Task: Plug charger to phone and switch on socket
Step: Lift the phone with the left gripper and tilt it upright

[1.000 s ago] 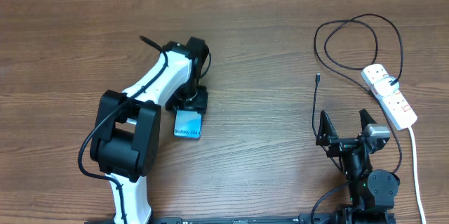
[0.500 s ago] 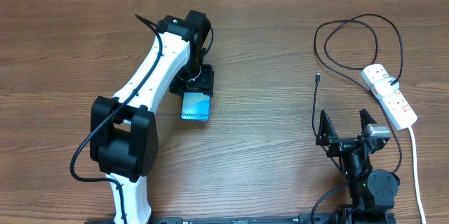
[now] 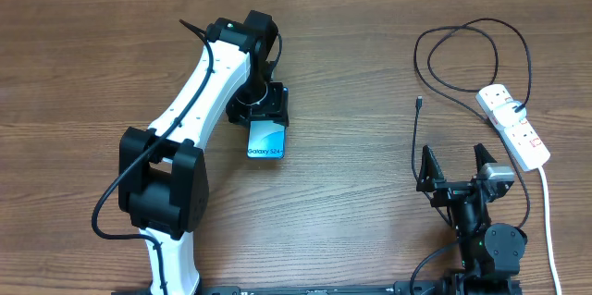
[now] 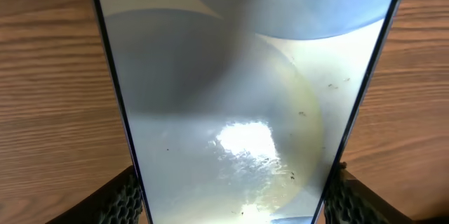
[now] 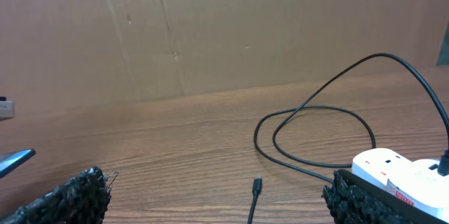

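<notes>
My left gripper (image 3: 263, 121) is shut on the phone (image 3: 266, 140), a slim light blue screen reading "Galaxy S24+", held over the table's middle left. In the left wrist view the phone (image 4: 238, 90) fills the frame between the dark pads (image 4: 123, 199). The charger, a thin black cable (image 3: 467, 27), loops at the back right; its small connector (image 3: 419, 103) lies free on the wood, also seen in the right wrist view (image 5: 257, 184). The socket (image 3: 513, 126) is a white power strip at the right edge. My right gripper (image 3: 456, 163) is open and empty, near the front right.
The socket's thick white lead (image 3: 547, 212) runs to the front edge at the far right. A brown cardboard wall (image 5: 210, 27) stands behind the table in the right wrist view.
My left gripper has carried the phone to the right and slightly away from the front edge. The right arm, cable and socket have not moved.
</notes>
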Motion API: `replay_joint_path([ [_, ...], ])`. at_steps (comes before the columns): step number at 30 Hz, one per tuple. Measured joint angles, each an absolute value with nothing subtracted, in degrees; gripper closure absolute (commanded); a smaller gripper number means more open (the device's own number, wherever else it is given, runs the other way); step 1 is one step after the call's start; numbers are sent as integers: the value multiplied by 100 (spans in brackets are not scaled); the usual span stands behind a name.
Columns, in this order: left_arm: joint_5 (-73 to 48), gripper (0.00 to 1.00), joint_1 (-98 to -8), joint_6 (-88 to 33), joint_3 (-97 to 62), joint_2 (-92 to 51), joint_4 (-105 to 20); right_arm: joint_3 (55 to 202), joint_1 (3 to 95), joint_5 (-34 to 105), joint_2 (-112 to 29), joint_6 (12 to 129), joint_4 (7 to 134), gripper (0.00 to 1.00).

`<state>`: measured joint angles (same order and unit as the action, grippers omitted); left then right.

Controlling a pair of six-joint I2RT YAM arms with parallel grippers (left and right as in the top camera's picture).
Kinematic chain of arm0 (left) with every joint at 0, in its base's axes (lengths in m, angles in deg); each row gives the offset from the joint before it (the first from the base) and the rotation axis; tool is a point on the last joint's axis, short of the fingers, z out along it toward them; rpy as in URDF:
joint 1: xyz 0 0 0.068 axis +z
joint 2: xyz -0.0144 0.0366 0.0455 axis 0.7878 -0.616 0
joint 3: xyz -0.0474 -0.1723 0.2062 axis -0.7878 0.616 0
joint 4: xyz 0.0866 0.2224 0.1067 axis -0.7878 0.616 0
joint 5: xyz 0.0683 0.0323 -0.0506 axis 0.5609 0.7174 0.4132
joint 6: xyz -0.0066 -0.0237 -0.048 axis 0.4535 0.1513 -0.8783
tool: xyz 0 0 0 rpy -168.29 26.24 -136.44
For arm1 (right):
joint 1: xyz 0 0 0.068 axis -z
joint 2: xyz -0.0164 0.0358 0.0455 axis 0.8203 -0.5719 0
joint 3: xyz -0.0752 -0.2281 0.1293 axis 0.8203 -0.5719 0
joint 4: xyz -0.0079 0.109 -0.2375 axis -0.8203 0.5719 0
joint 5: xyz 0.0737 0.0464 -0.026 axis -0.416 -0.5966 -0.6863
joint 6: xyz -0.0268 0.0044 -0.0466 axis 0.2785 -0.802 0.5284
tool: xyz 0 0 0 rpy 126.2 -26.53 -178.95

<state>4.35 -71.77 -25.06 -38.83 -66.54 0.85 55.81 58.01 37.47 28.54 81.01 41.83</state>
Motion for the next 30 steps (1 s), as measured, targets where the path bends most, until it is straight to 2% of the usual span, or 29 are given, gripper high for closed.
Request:
replay_joint_path([
  [13, -839, 50, -7100, -2849, -3988, -6654, 301, 5581, 5803, 3747, 2854, 8104, 4183, 0],
  [30, -3012, 48, -6069, -2873, -3990, -6654, 1011, 5581, 5801, 3745, 2854, 8099, 4183, 0],
])
